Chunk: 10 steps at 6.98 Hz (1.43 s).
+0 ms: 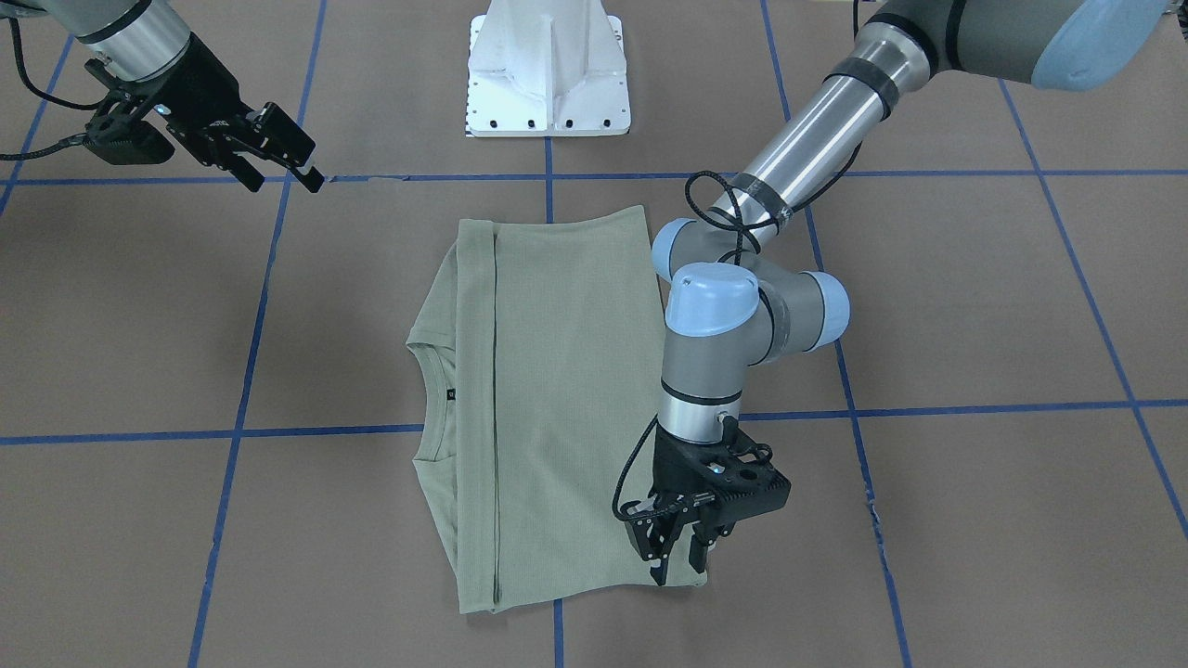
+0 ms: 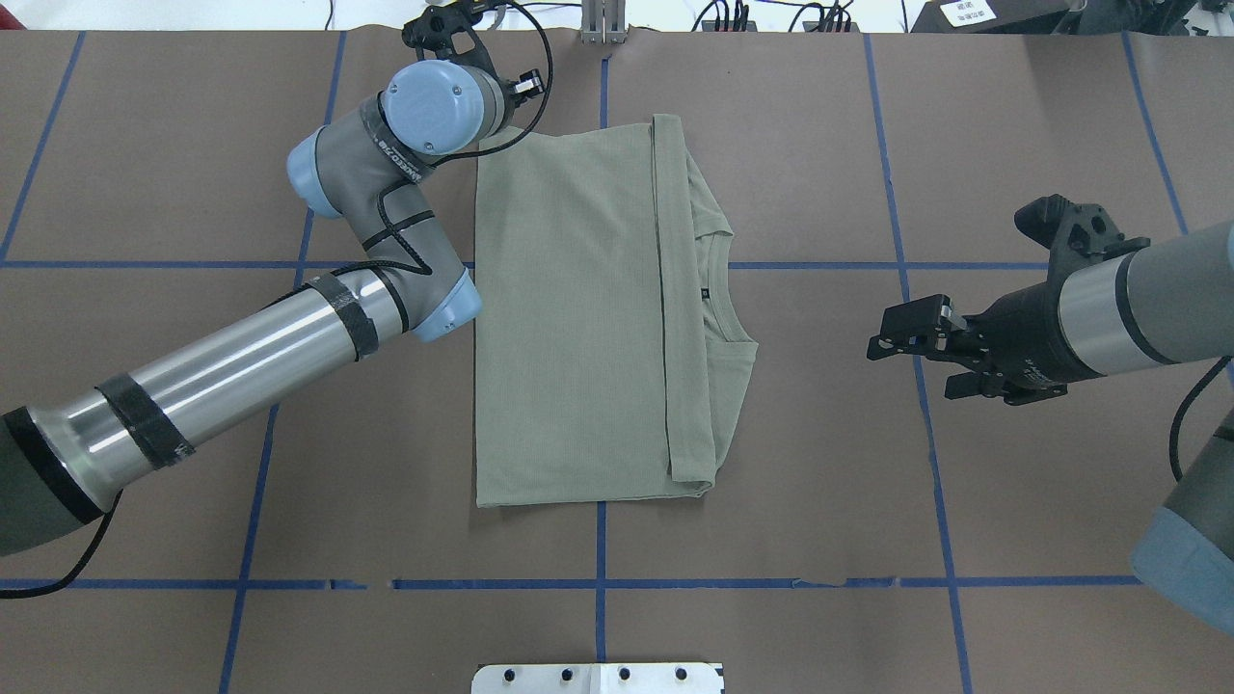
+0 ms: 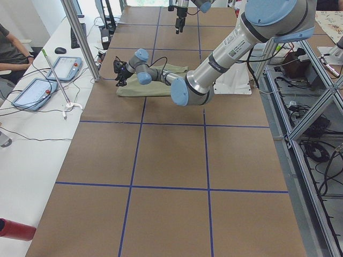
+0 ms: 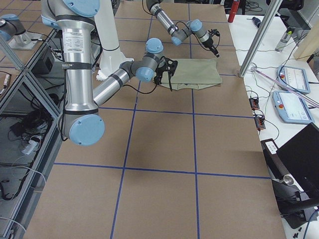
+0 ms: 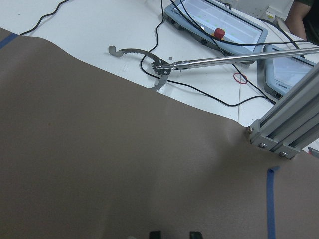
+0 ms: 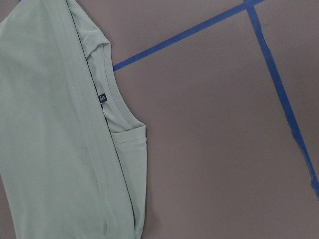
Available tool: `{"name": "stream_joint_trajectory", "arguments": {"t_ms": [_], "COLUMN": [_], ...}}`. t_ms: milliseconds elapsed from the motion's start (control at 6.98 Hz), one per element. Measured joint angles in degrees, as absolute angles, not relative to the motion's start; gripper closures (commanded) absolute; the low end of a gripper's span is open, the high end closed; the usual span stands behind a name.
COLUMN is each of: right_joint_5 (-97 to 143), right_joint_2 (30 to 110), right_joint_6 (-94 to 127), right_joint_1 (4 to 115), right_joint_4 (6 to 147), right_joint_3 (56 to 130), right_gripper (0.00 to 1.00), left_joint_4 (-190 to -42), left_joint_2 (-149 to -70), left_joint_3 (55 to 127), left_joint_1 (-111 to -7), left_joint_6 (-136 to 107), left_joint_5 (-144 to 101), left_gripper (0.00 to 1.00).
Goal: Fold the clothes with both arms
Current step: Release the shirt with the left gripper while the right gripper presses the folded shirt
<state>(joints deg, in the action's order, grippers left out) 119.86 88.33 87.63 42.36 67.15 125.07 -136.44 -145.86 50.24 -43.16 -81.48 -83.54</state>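
Observation:
The pale sage-green shirt (image 1: 566,390) lies flat in the middle of the table, folded into a rectangle. One long fold edge runs across it, and the ribbed collar (image 2: 725,289) and black neck label (image 6: 102,97) show on the right arm's side. My left gripper (image 1: 677,557) points down at the shirt's far corner on the left arm's side, fingers apart with nothing between them. My right gripper (image 1: 286,183) hangs open above bare table, well clear of the shirt (image 2: 569,328). In the left wrist view two fingertips (image 5: 155,234), table and the cluttered white bench beyond show.
The white pedestal base (image 1: 548,74) stands at the robot's edge of the table. Blue tape lines (image 2: 598,584) grid the brown surface. Beyond the far edge are a white bench with pendants (image 5: 214,20), a grabber tool (image 5: 164,67) and an aluminium post (image 5: 284,124). A person (image 3: 8,45) sits there.

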Motion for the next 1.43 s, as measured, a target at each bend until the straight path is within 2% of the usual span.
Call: {"name": "stream_joint_trajectory", "arguments": {"t_ms": [430,716,1003,1433], "right_joint_5": [118.1,114.5,111.8,104.8], "right_joint_2": [88.0,86.4,76.8,64.0], "right_joint_6": [86.9,82.0,78.1,72.3], "right_joint_1": [41.4,39.0,36.2,29.7], "right_joint_4": [67.4,71.6,83.9,93.4], "right_joint_3": [123.7,122.3,119.2,110.5], "right_gripper": [0.00,0.00,0.00,0.00], "left_joint_4": [-134.4,-129.3,-127.5,-127.2], "left_joint_2": [-143.1,-135.0,-124.8,-113.8], "left_joint_3": [55.8,67.5,80.3,93.4], "left_joint_1": [-46.7,-47.5,-47.5,-47.2], "left_joint_6": [-80.2,-77.3,-74.2,-71.9], "left_joint_5": [-95.8,-102.1,-104.1,-106.7], "left_gripper": [0.00,0.00,0.00,0.00]}}
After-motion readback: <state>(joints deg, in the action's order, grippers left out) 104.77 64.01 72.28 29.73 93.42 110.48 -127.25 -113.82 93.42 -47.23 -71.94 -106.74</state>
